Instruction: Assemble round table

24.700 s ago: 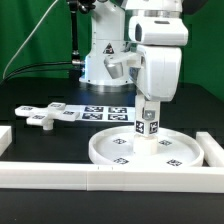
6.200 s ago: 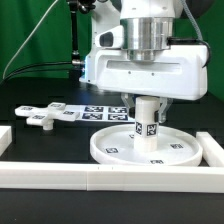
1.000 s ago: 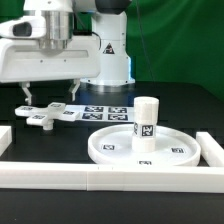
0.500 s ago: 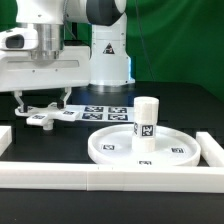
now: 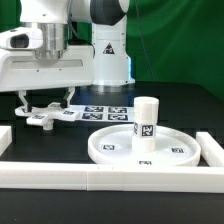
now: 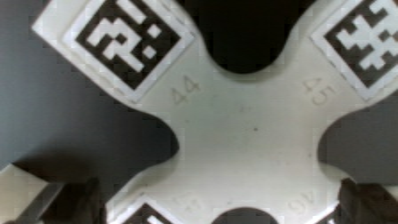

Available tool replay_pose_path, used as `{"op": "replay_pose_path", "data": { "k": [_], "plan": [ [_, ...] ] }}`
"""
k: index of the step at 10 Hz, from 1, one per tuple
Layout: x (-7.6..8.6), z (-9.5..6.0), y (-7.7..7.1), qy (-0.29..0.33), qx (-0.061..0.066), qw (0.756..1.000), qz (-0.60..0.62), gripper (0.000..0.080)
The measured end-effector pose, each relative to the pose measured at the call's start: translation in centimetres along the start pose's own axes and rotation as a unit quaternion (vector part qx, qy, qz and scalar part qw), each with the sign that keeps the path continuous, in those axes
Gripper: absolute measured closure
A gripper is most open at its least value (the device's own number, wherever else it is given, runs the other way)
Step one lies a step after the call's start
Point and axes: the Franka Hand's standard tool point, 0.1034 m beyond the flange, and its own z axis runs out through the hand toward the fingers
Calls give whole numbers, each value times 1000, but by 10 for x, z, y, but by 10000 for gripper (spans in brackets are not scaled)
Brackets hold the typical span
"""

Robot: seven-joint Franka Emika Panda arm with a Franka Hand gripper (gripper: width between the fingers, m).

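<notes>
Black table (image 5: 60, 150), green backdrop | leg (image 5: 146, 122) upright on disc (image 5: 108, 148), looks joined | cross foot (image 5: 40, 119) loose at exterior view's left, not yet fitted | claw (image 5: 45, 103) wide open, straddling it, nothing gripped

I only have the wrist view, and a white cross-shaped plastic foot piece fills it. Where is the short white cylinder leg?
Observer: The short white cylinder leg stands upright in the middle of the large white rimmed round disc, toward the exterior view's right.
Operator: How is the gripper placed?
Observer: The gripper hangs low and open over the white cross-shaped foot piece, which stands raised off the black table on a short stub, at the exterior view's left.
</notes>
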Motion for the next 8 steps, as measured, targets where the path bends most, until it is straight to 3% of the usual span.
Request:
{"op": "replay_pose_path", "data": {
  "k": [8],
  "plan": [
    [-3, -1, -3, -6, 10, 999, -41, 150]
  ]
}}
